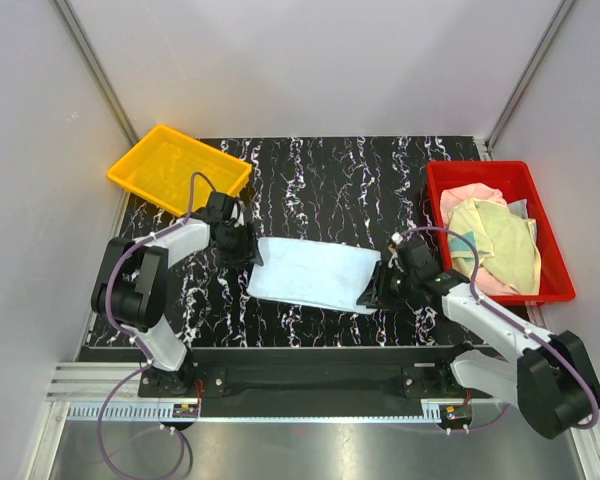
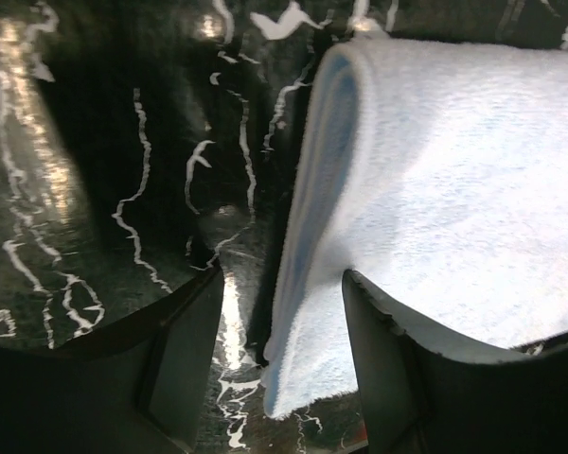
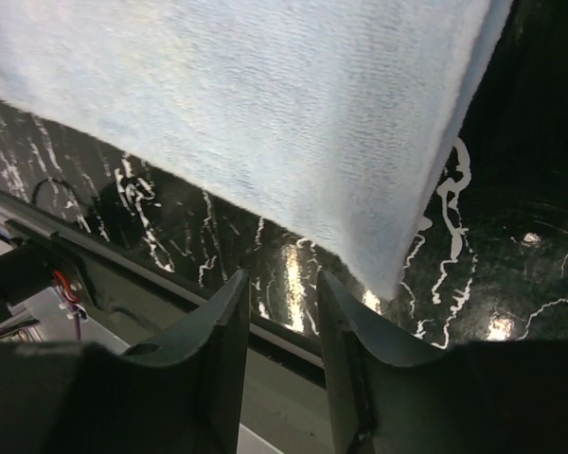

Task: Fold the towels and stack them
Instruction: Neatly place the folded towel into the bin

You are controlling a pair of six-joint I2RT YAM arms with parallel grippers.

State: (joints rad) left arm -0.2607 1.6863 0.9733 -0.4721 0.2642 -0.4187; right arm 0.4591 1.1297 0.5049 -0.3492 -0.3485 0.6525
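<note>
I see a yellow towel (image 1: 502,245) and a pink towel (image 1: 468,193) in the red tray (image 1: 477,169) at the worktop's (image 1: 320,180) right edge. The left gripper (image 2: 282,279) is wide astride the blue towel's (image 2: 454,189) edge. The right gripper (image 3: 282,276) is narrow and empty.

Red tray (image 1: 480,170) pile keeping secrets
Pink towel (image 1: 467,195) mostly buried under yellow towels (image 1: 500,235), teal scrap (image 1: 467,241) too small to read, and blue towel (image 3: 265,104) runs off the top edge at the right wrist

No text, label, brand, number or sign can be read on the towel (image 1: 310,272) or anywhere else.
</note>
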